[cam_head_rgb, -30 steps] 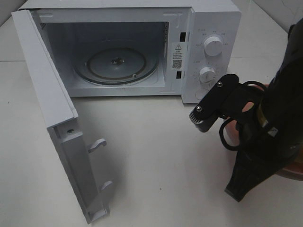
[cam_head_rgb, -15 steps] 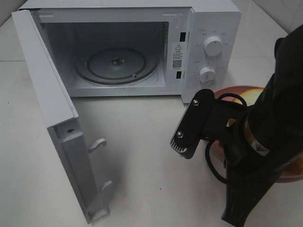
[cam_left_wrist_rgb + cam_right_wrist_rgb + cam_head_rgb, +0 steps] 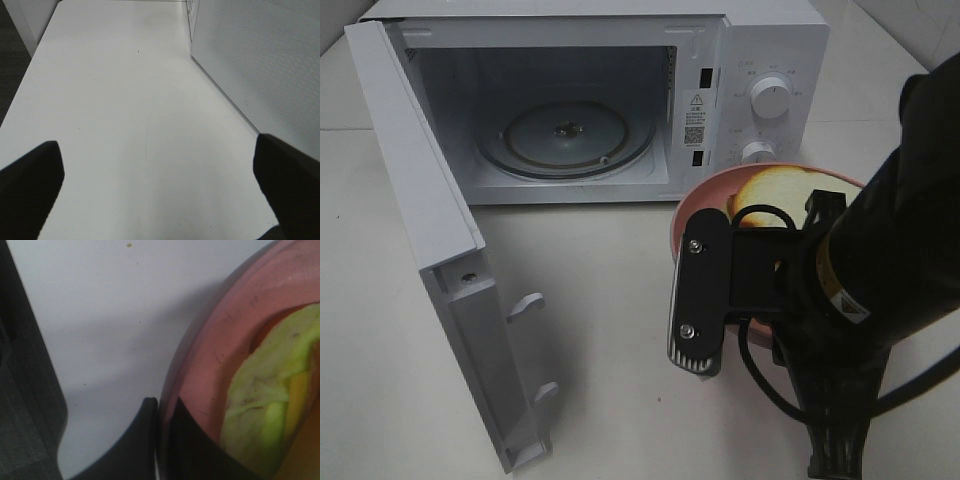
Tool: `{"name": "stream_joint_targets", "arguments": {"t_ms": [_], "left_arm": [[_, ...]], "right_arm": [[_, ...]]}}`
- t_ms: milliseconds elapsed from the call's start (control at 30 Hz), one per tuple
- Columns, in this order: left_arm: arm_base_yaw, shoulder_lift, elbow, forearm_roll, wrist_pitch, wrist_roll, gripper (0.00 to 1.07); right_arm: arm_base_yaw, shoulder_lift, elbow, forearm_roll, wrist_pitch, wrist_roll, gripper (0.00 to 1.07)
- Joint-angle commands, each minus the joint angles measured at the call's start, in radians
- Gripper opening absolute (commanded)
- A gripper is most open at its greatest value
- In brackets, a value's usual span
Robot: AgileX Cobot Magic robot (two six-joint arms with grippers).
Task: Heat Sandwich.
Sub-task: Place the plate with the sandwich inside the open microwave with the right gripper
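Change: the right arm point(image 3: 880, 260) has swung toward the middle of the exterior view. The pink plate point(image 3: 705, 195) has come with it, from low behind the arm to in front of the microwave's point(image 3: 770, 40) control panel, where it now covers part of the lower dial point(image 3: 756, 150).
Right arm pose: it reaches in from the right edge, with its black wrist block now nearly upright rather than slanted.
Right gripper point(image 3: 159, 410): pressed together on the plate's rim, one finger outside it and one inside.
Sandwich point(image 3: 775, 190): it lies on the plate, just beyond the pinched rim. The wrist view shows a pale green layer with a yellow strip. The plate appears raised off the table point(image 3: 620, 320).
Microwave: the door point(image 3: 420, 220) is swung wide to the left. The glass turntable point(image 3: 565, 135) is bare, and the plate is outside the cavity, to its right.
Left gripper point(image 3: 157, 150): spread wide, fingers point(image 3: 30, 175) apart over bare table with nothing between them. A white dotted panel runs alongside. This gripper is outside the exterior view.
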Motion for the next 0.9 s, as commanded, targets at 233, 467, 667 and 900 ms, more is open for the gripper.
{"name": "stream_joint_targets", "arguments": {"t_ms": [233, 467, 667, 900], "left_arm": [[-0.001, -0.017, 0.000, -0.001, -0.012, 0.000, 0.98], [-0.001, -0.017, 0.000, -0.001, -0.012, 0.000, 0.98], [-0.001, -0.017, 0.000, -0.001, -0.012, 0.000, 0.98], [-0.001, -0.017, 0.000, -0.001, -0.012, 0.000, 0.98]], "right_arm": [[0.004, -0.010, 0.002, -0.028, -0.077, -0.212, 0.02], [0.002, -0.010, 0.002, -0.020, -0.119, -0.195, 0.02], [0.002, -0.010, 0.002, -0.019, -0.124, -0.390, 0.02], [-0.074, -0.010, 0.002, 0.038, -0.151, -0.525, 0.02]]}}
